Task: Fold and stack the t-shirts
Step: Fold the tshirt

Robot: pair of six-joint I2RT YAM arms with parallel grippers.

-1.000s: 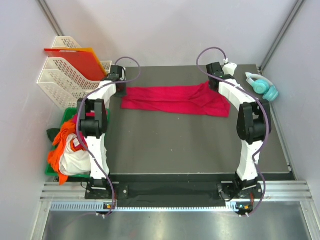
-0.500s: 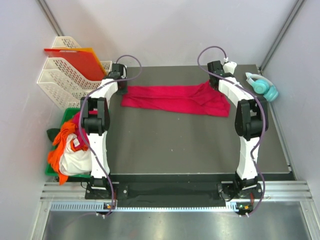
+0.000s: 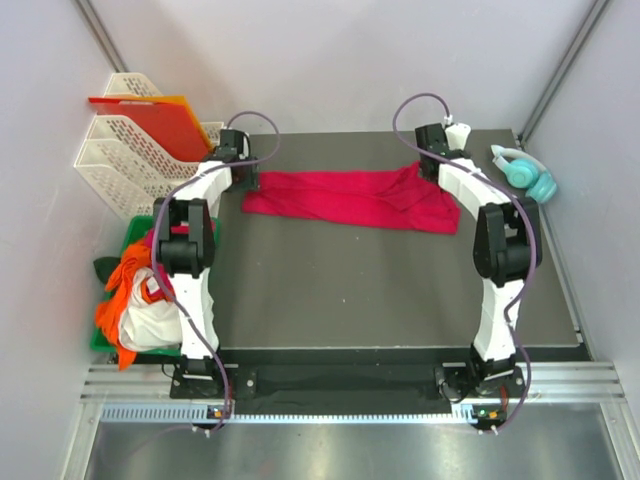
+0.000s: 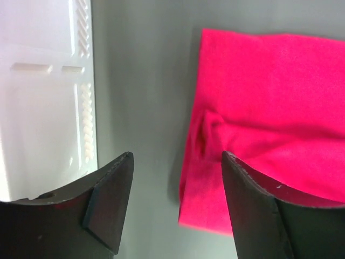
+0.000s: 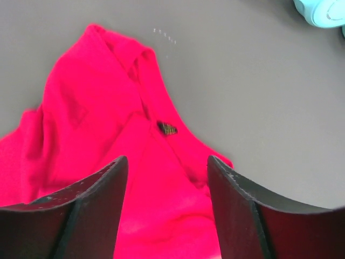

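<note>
A crimson-red t-shirt (image 3: 350, 198) lies folded into a long band across the far part of the dark table (image 3: 380, 290). My left gripper (image 3: 246, 178) hangs over its left end, open, with nothing between its fingers. In the left wrist view the shirt's corner (image 4: 259, 108) lies flat under the open left gripper (image 4: 177, 162). My right gripper (image 3: 428, 166) stands open over the shirt's right end. The right wrist view shows the collar with a small dark label (image 5: 167, 128) beyond the open right gripper (image 5: 166, 164). More t-shirts, orange, white and pinkish-red, are heaped (image 3: 135, 295) at the left.
White plastic trays (image 3: 125, 160) stand at the far left with a stiff red-orange sheet (image 3: 150, 118) on top. A green bin (image 3: 128, 232) holds the heap of shirts. Teal headphones (image 3: 525, 172) lie at the far right corner, also partly in the right wrist view (image 5: 323, 12).
Both grippers have opened and let go of the red shirt's ends, which now lie flat on the table. The arms have barely shifted.
</note>
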